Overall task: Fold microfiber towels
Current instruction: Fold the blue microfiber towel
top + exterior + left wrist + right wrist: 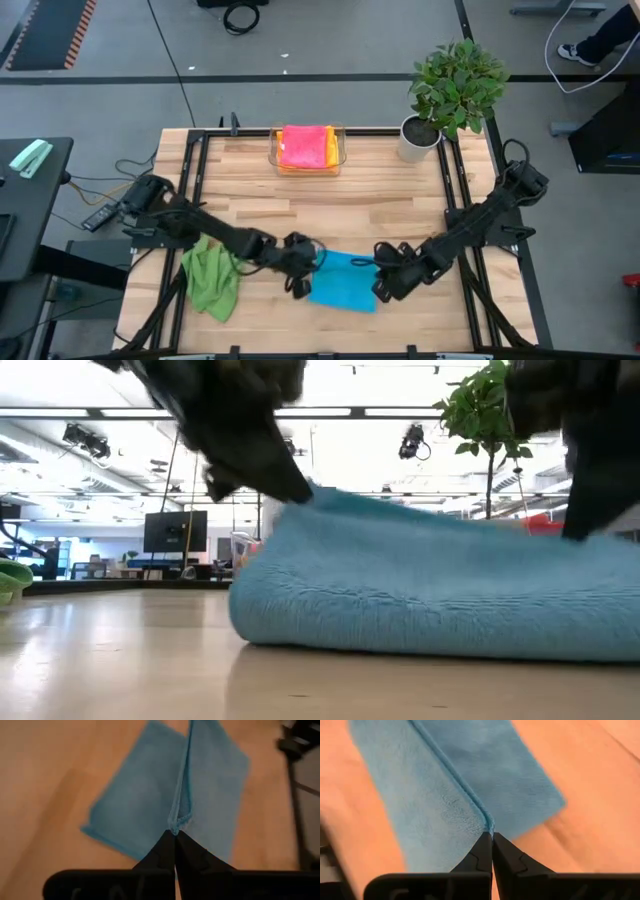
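A blue microfiber towel [345, 285] lies on the wooden table near its near edge, between my two grippers. My left gripper [305, 272] is shut on the towel's left end. My right gripper [383, 283] is shut on its right end. Between them the raised cloth forms a ridge [420, 510] above the part that stays on the table. A crumpled green towel [210, 282] lies on the table to the left. Pink, orange and yellow towels [305, 146] are stacked in a clear tray [340, 150] at the far edge. My left gripper pinches a hemmed corner [176, 824] of the blue towel between its two fingers, slanting down from the table's left. That corner is lifted; the cloth runs away from the fingers as a raised fold, and the rest lies on the table. My right gripper pinches a corner of the blue towel [487, 826] between its two fingers, slanting down from the table's right. The corner is lifted, a fold line runs away from the fingertips, and the cloth on one side slopes down to the table; on the other side the lower layer lies flat.
A potted plant [452, 85] in a white pot stands at the far right corner. Bare wood [330, 210] lies between the blue towel and the tray. Black frame rails [455, 190] run along the table's sides.
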Motion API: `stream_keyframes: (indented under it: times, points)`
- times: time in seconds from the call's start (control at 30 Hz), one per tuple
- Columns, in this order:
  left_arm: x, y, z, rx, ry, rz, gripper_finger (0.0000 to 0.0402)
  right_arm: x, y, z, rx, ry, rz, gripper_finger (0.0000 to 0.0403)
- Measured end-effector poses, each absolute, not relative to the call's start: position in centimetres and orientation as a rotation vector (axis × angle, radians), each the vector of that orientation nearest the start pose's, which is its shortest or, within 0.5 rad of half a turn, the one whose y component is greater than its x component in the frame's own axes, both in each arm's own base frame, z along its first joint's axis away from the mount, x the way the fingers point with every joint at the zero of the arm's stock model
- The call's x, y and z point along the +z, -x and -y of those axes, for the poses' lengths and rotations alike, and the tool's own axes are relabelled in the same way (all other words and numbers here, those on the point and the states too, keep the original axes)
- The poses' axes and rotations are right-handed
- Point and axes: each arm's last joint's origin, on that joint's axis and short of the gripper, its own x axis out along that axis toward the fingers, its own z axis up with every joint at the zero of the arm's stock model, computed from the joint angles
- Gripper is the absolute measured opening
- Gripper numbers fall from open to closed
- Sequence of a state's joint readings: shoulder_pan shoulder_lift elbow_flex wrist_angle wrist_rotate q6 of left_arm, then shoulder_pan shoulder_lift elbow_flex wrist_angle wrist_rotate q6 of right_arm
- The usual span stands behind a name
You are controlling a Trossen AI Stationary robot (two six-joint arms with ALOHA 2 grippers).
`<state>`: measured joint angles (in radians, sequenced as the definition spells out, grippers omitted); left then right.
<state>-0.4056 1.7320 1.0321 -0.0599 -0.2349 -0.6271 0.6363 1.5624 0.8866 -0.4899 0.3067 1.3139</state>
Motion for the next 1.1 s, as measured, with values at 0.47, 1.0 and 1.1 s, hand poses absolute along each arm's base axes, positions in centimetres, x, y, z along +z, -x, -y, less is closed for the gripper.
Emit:
stream_keyframes:
  times: [0.47, 1.0, 1.1]
  points:
    - [14.9, -35.2, 10.0, 0.158, 0.408, -0.834, 0.0005, 14.8, -24.0, -12.7, -0.375, -0.554, -1.024, 0.0006]
    - [15.5, -35.1, 10.2, 0.149, 0.410, -0.818, 0.0007, 15.2, -23.9, -13.3, -0.391, -0.506, -0.981, 0.0006]
    - [16.0, -34.9, 10.3, 0.140, 0.412, -0.809, 0.0005, 15.5, -23.9, -13.8, -0.388, -0.502, -0.957, 0.0006]
